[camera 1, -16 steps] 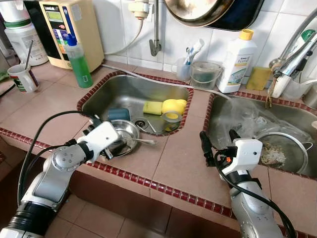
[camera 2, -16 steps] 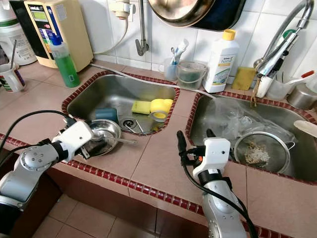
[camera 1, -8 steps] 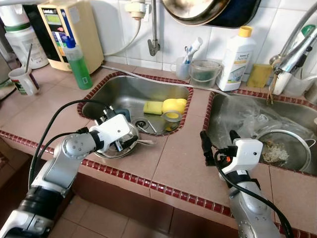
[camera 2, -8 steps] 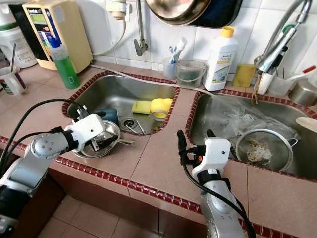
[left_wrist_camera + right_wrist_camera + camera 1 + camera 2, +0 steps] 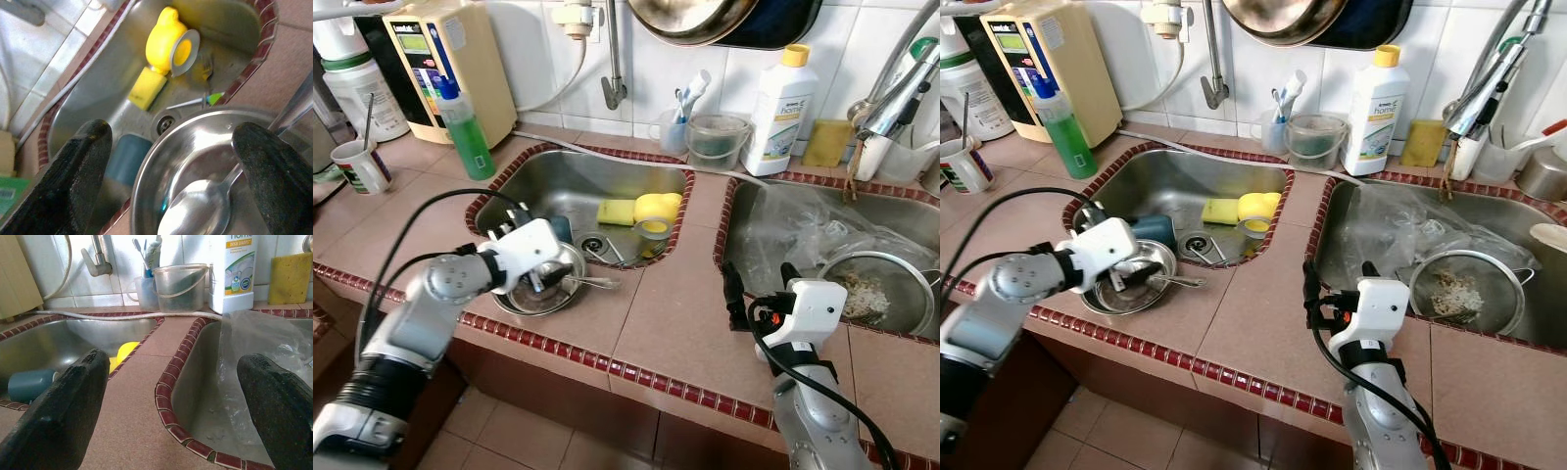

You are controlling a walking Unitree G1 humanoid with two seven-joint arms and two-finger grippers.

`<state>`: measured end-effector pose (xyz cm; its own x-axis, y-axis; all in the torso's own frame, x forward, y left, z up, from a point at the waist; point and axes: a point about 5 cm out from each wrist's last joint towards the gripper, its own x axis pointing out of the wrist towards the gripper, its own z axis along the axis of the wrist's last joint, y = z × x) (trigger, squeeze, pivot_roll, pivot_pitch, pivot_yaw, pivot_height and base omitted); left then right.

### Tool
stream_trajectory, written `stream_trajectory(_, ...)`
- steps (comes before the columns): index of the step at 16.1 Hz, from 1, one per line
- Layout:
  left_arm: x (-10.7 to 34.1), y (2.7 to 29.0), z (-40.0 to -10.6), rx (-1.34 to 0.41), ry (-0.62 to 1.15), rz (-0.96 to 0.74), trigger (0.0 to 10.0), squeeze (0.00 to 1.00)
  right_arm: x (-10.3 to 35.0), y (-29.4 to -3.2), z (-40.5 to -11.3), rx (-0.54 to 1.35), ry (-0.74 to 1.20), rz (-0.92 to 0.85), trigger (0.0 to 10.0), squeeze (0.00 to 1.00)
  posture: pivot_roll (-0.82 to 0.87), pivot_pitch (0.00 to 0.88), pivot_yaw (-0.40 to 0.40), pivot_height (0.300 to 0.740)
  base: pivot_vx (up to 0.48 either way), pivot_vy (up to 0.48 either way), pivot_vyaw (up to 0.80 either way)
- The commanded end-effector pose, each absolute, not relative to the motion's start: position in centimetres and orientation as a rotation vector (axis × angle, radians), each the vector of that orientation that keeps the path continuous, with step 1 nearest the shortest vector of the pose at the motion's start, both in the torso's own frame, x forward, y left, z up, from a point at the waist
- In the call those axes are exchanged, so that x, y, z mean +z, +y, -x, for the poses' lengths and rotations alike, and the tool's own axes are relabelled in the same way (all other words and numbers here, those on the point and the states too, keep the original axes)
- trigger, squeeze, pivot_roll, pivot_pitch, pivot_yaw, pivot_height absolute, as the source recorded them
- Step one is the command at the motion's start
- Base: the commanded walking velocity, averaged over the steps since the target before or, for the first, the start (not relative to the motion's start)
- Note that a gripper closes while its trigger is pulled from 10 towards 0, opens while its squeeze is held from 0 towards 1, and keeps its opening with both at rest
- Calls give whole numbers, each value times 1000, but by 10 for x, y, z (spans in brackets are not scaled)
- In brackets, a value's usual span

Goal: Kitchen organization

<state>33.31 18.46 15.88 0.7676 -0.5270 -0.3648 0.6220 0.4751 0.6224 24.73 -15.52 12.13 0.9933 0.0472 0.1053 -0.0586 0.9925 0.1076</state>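
Your left gripper [image 5: 545,277] hangs spread over the steel bowl [image 5: 540,290] at lower left, a spoon [image 5: 200,204] inside. Thin, light, slippery metal: pinch its rim. Your right gripper [image 5: 759,294] waits, fingers apart.

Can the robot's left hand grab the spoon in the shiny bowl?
Probably yes. The left hand hovers right over the steel bowl, fingers open, and the spoon lies bare between them with nothing on top of it.
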Motion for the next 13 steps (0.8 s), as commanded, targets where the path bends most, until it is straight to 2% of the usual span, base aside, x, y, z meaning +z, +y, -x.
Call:
stream_trajectory(1,162,193,-331,-689,140,-813,10000,0,127,-154,-249,60,-122,-123,10000,0,-171,19,83,740,0,0,0)
stream_trajectory(6,151,194,-324,-719,180,-825,10000,0,130,-150,-250,122,-117,-122,10000,0,-162,29,63,740,0,0,0)
stream_trajectory(9,146,187,-323,-742,181,-818,10000,0,124,-127,-233,361,-39,-56,10000,0,-177,39,57,740,0,0,0)
stream_trajectory(13,145,184,-323,-774,182,-828,10000,0,119,-123,-218,462,9,-45,10000,0,-190,43,62,740,0,0,0)
